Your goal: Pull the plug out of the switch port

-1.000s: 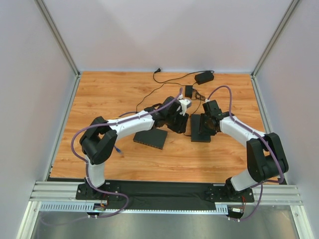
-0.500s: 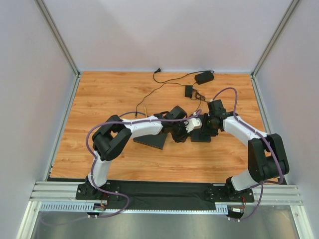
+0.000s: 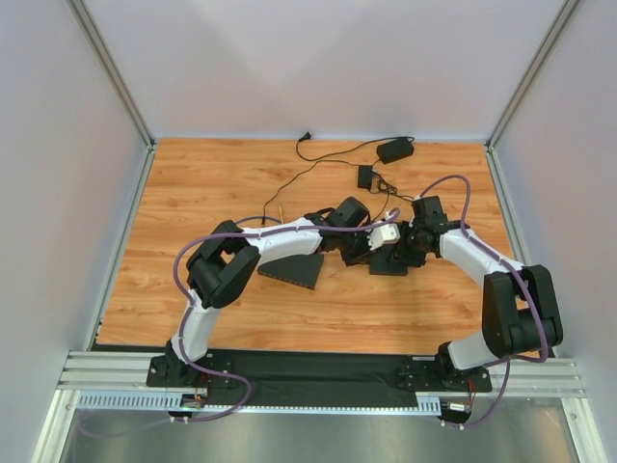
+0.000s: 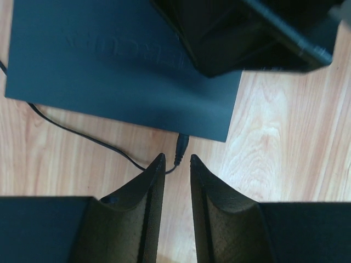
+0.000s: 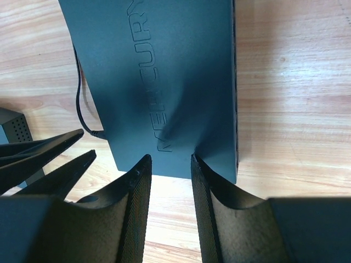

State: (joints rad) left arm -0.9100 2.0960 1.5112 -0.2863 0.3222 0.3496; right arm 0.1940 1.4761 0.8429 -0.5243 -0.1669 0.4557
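Left gripper (image 4: 175, 160) has its fingers only a sliver apart, not pinching anything yet, with the tail end of the plug sitting right in that gap. Right gripper (image 5: 167, 163) is spread a bit wider, its tips over the near end of the switch. It looks like it's bracing the box, though I can't tell if it's really pressing down.

Biggest thing first: the wooden table (image 3: 212, 183). The switch (image 4: 109, 66) lies flat on it, right of centre, directly under the right gripper and just in front of the left one. A thin black cable (image 4: 82, 134) runs along its edge and curls into the plug (image 4: 182, 143), which is seated in the side facing the left fingers.

What worries me is that those left fingertips line up with the strain relief and the cable bend more than with the plug body (it's a tiny target). If they close there, I'd expect the pull to slip off, or to yank the wire instead of the connector. And if the right gripper isn't really holding the switch down, the whole box probably slides along and the plug never comes out. An off-axis tug could jam it too.
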